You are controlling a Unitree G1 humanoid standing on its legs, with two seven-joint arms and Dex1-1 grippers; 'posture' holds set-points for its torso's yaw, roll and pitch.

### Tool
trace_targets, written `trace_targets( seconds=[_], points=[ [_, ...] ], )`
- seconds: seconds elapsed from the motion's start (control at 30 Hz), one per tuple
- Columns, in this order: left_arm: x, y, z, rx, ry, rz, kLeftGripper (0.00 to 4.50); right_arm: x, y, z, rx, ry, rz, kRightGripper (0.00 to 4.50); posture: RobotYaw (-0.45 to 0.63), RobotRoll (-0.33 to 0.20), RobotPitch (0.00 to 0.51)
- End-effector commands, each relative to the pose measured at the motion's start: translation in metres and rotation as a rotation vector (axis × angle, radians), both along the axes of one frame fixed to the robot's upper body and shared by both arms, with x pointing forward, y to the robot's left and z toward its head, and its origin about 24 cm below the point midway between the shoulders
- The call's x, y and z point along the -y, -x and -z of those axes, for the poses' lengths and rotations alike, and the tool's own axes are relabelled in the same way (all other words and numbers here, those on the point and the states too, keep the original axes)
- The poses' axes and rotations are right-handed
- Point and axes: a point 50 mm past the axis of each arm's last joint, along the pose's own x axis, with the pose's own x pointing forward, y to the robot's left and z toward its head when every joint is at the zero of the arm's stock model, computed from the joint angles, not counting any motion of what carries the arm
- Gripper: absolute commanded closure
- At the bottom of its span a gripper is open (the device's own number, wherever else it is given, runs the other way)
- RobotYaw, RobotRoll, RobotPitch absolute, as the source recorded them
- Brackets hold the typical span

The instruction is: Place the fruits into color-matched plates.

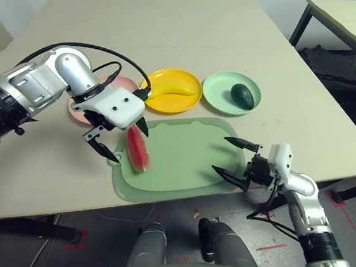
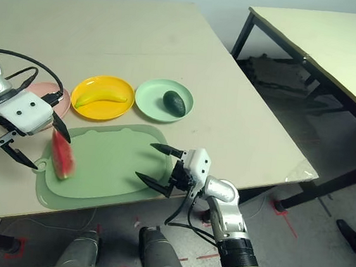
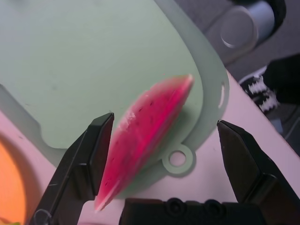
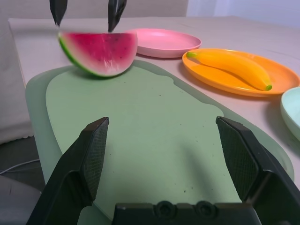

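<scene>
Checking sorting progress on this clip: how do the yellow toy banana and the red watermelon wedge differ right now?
The curved yellow toy banana lies flat inside the round yellow plate; the red watermelon wedge with green rind stands on edge on the large green mat, not in any plate. No pincer is near the banana; the open left pincer straddles the wedge. Both are toy fruits.

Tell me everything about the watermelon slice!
The watermelon is a toy wedge, red with dark seed specks and a green rind, smooth like plastic. It stands on its rind at the left end of the green mat, near the handle loop. The left claw is open around it; whether a finger touches it is unclear. The pink plate waits beyond it.
</scene>
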Motion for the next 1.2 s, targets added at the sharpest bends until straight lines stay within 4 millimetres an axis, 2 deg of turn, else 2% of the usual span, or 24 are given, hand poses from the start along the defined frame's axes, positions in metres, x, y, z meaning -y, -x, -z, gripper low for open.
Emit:
trace_targets(
  seconds=[0.03, 0.27, 0.43, 0.77, 0.87, 1.0, 1.03, 1.2],
  points=[
    [-0.011, -0.008, 0.007, 0.072, -0.076, 0.031, 0.0, -0.002, 0.0, 0.001, -0.016, -0.007, 0.001, 0.05, -0.04, 0.0, 0.096],
    [-0.012, -0.018, 0.025, 0.164, -0.077, 0.131, 0.0, -0.003, 0.001, 0.001, -0.026, -0.01, 0.015, 0.05, -0.05, 0.0, 0.094],
    [-0.005, -0.018, 0.036, 0.168, -0.014, 0.16, 0.0, -0.002, 0.002, 0.0, -0.029, -0.007, 0.024, 0.05, -0.06, 0.0, 0.094],
    [0.004, -0.013, 0.044, 0.102, 0.008, 0.105, 0.0, 0.0, 0.004, 0.002, -0.04, -0.002, 0.032, 0.05, -0.06, 0.0, 0.096],
    [0.002, -0.01, 0.045, 0.067, -0.032, 0.074, 0.59, -0.001, 0.004, 0.002, -0.04, -0.002, 0.03, 0.0, -0.06, 0.0, 0.096],
    [-0.009, -0.004, 0.047, 0.01, -0.109, 0.017, 2.01, -0.002, 0.001, 0.001, -0.038, -0.005, 0.031, 0.0, -0.06, 0.0, 0.095],
    [-0.011, -0.003, 0.047, -0.001, -0.119, 0.007, 2.22, -0.002, 0.001, 0.001, -0.037, -0.004, 0.03, 0.0, -0.06, 0.0, 0.095],
    [-0.011, 0.001, 0.042, -0.022, -0.124, -0.01, 2.28, -0.003, 0.001, 0.001, -0.04, 0.0, 0.024, 0.0, -0.05, 0.0, 0.096]
  ],
)
